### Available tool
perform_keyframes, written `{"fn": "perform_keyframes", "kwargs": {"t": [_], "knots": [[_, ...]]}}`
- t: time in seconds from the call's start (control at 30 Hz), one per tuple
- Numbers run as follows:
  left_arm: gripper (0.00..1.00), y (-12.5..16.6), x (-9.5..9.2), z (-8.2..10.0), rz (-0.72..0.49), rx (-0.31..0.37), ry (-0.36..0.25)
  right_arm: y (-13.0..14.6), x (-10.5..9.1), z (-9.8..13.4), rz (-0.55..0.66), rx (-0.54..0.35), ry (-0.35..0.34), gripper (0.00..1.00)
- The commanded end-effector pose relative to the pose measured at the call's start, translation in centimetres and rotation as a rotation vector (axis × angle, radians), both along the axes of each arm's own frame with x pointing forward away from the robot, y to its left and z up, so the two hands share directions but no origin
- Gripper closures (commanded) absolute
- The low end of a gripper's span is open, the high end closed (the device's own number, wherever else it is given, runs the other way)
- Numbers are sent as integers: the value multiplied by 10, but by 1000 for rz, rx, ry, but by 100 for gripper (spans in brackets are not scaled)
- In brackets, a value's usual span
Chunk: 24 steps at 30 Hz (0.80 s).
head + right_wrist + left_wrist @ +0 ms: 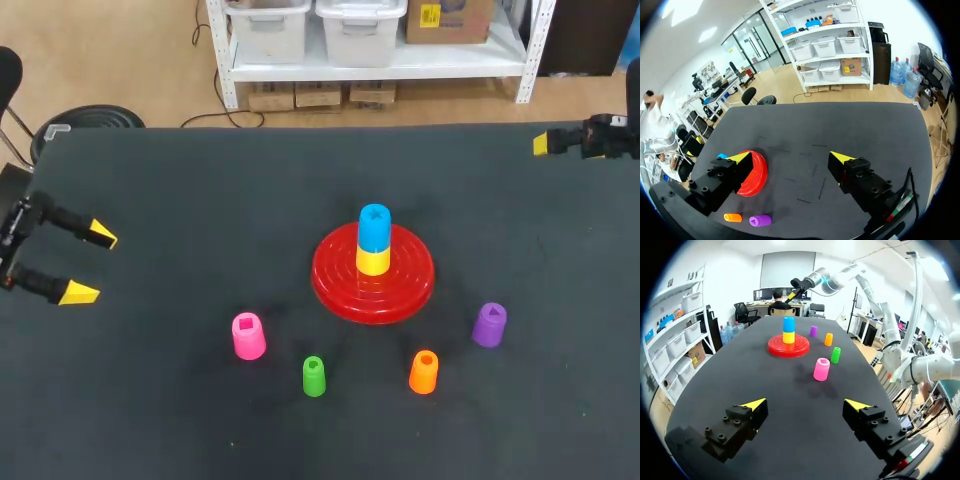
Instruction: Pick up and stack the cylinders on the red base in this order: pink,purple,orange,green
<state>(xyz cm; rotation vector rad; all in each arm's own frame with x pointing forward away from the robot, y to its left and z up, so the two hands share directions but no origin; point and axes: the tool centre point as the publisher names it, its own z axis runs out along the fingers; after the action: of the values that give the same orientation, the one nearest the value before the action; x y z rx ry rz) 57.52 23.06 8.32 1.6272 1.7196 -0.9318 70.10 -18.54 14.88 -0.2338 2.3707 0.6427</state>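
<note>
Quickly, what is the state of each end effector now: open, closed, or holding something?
Left end effector: open, holding nothing.
Right end effector: open, holding nothing.

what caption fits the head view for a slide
Blue cylinder on yellow cylinder on red base; pink, green, orange, purple cylinders loose nearby; left pincer, right pincer open at the sides.

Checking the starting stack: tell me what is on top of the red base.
At the centre of the red base stands a yellow cylinder, a blue cylinder on it. The base's middle beneath is covered.
</note>
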Motion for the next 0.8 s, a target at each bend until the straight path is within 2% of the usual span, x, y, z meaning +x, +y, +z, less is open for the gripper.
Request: {"fn": "perform_keyframes", "kwargs": {"t": [0.03, 0.5, 0.67, 0.8], "knots": [[0, 1, 1, -1, 0, -1, -2, 0, 0, 1, -1, -2, 1, 0], [0, 1, 1, -1, 0, -1, -2, 0, 0, 1, -1, -2, 1, 0], [0, 1, 1, -1, 0, -1, -2, 25, 1, 18, 60, -113, -23, 0], [0, 1, 1, -1, 0, -1, -2, 62, 0, 39, 145, -225, -40, 0]]}}
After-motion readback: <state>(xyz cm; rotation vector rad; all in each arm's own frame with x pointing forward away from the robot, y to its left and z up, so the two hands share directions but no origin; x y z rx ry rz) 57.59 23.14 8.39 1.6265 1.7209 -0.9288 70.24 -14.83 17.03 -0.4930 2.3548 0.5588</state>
